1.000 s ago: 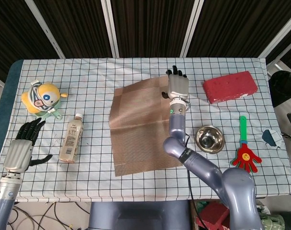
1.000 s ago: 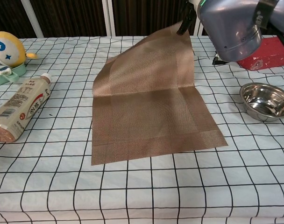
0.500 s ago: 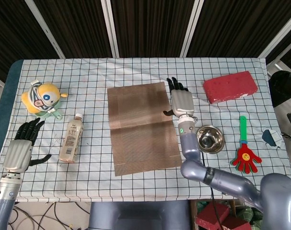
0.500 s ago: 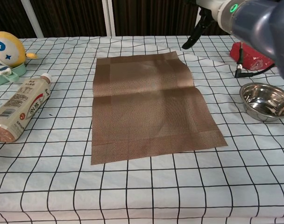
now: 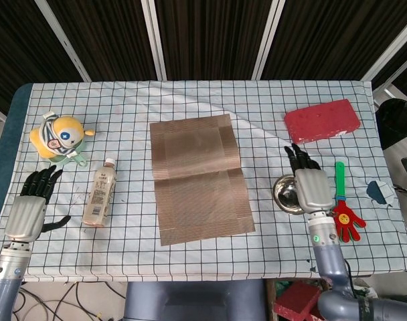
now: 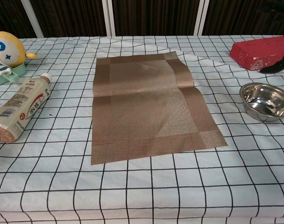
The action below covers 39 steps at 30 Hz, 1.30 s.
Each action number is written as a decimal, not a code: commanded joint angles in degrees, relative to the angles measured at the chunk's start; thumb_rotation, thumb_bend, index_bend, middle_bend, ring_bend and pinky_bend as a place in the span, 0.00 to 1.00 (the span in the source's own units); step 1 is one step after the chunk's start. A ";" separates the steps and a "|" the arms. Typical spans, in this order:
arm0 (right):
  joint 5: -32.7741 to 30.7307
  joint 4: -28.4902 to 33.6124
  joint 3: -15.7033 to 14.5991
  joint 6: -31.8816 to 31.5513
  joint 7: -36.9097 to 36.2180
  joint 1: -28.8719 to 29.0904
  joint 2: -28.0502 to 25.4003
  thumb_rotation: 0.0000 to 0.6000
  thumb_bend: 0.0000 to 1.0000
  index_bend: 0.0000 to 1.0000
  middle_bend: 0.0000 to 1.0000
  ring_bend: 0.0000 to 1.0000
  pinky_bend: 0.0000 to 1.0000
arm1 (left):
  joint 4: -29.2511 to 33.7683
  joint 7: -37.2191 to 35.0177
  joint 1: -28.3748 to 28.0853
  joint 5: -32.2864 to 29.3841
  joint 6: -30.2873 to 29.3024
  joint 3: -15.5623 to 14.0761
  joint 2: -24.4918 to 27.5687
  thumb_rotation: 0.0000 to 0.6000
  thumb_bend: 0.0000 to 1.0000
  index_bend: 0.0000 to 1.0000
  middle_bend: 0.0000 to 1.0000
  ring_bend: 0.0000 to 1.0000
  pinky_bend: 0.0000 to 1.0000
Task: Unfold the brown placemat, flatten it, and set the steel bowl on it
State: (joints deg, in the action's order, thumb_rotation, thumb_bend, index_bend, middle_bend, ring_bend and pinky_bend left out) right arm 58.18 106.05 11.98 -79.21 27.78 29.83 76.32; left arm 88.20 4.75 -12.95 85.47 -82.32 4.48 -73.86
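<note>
Mat (image 5: 198,180) lies unfolded mid-table, crease slightly raised. Bowl (image 6: 266,101) sits right of it, apart. Right hand (image 5: 312,189) hovers above bowl, fingers extended, empty. Bowl likely light, rigid, slick: grip the rim.

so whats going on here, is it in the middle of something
The brown placemat lies unfolded on the checked table, with a faint crease across its middle. The right hand hangs over the steel bowl, which stands on the table to the right of the placemat, not on it. The hand holds nothing, its fingers apart. The left hand is open at the table's left edge, beside the bottle.
</note>
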 commanded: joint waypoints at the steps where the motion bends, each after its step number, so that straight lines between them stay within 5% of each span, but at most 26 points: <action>1: 4.24 0.60 -3.26 -3.47 -5.08 -4.52 -2.44 1.00 0.06 0.04 0.00 0.09 0.22 | -0.14 0.17 0.02 -0.11 -0.06 0.08 -0.11 1.00 0.05 0.00 0.00 0.00 0.05; 15: 13.94 -5.18 -8.91 -10.14 -17.82 -14.58 -6.30 1.00 0.07 0.04 0.00 0.08 0.22 | -1.00 2.57 -0.17 0.04 0.90 -0.66 -0.59 1.00 0.05 0.00 0.00 0.00 0.05; 25: 15.83 -10.60 -7.71 -7.57 -24.04 -15.65 -5.10 1.00 0.09 0.04 0.00 0.08 0.22 | 1.77 14.00 -1.70 4.92 1.83 -2.72 0.43 1.00 0.05 0.15 0.06 0.03 0.09; 39: 15.51 -12.32 -5.42 -4.88 -28.05 -16.62 -4.79 1.00 0.10 0.05 0.00 0.08 0.22 | 10.25 32.93 -10.30 0.26 16.71 -1.45 -5.40 1.00 0.12 0.22 0.08 0.03 0.09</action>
State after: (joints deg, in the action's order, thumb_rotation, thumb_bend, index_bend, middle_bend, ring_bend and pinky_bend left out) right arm 73.76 93.77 6.37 -84.28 -0.04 13.33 71.59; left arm 97.50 34.52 -21.43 87.79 -68.33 2.64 -77.14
